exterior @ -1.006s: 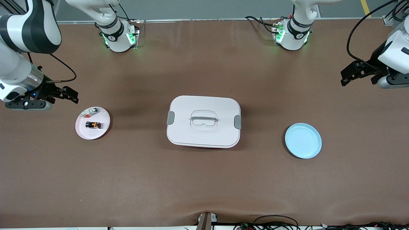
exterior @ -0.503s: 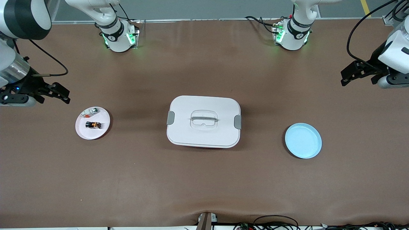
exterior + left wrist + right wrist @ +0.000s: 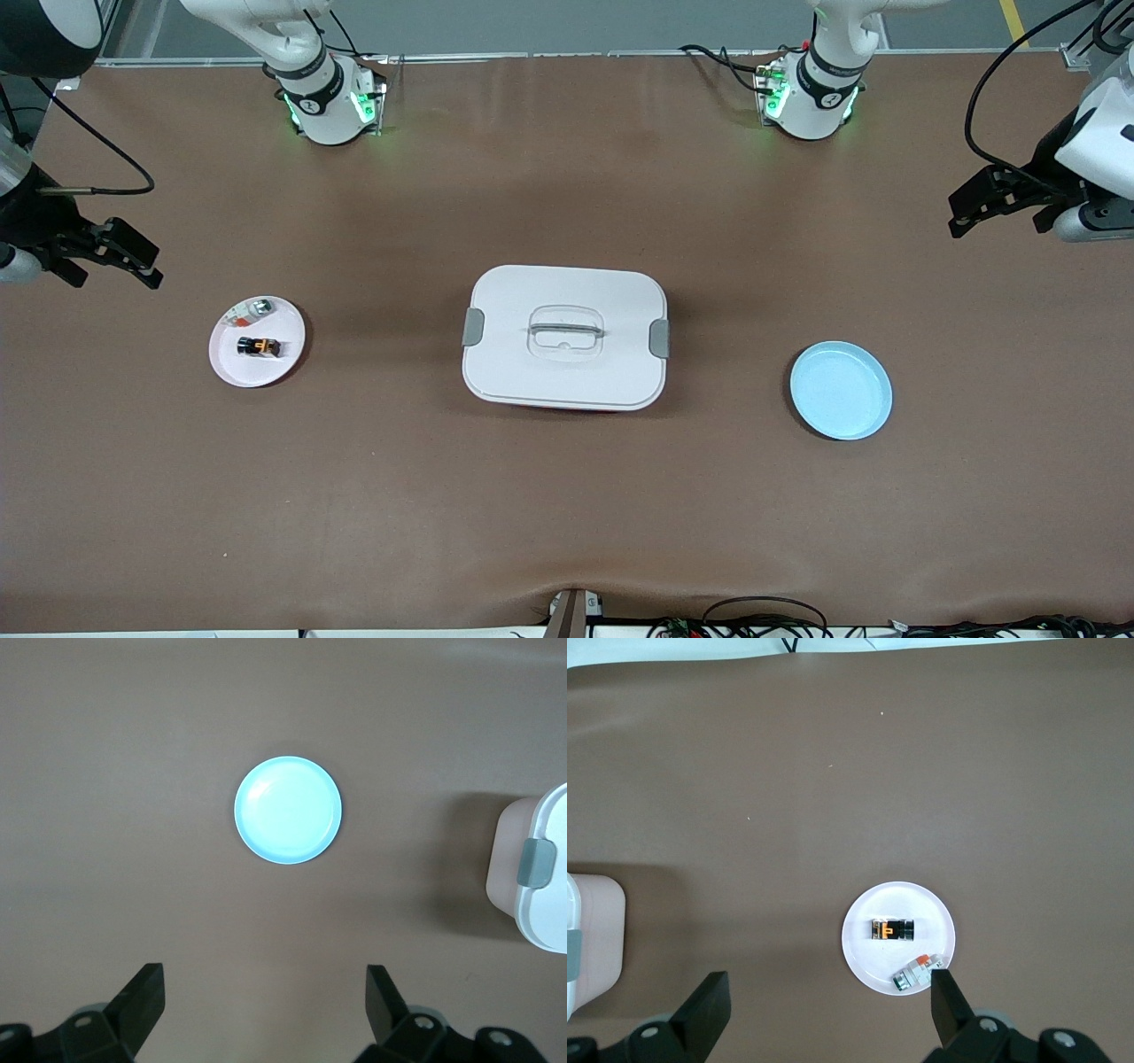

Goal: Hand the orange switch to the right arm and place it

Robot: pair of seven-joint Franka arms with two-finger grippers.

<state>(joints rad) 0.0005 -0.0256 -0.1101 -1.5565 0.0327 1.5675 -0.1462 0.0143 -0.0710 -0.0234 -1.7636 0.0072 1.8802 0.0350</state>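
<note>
Currently the orange switch (image 3: 258, 346) lies on its side on the pink plate (image 3: 282, 361), near that plate's middle, with nothing gripping it. Just beside it on the same plate, farther from the front camera, sits a small silver-and-red piece (image 3: 251, 308). The plate stands toward the right arm's end of the table.

The right gripper (image 3: 133, 263) hangs in the air over bare table by that end, above the plate's surroundings but not over the plate itself — its jaws are spread wide and hold nothing. In the right wrist view the switch (image 3: 891, 929) shows its orange band facing up.

At the table's middle rests a white lidded box (image 3: 564, 337) with grey side clips. Toward the left arm's end lies an empty blue plate (image 3: 841, 391). The left gripper (image 3: 974, 209) waits in the air over the table near that end — jaws spread, empty.
</note>
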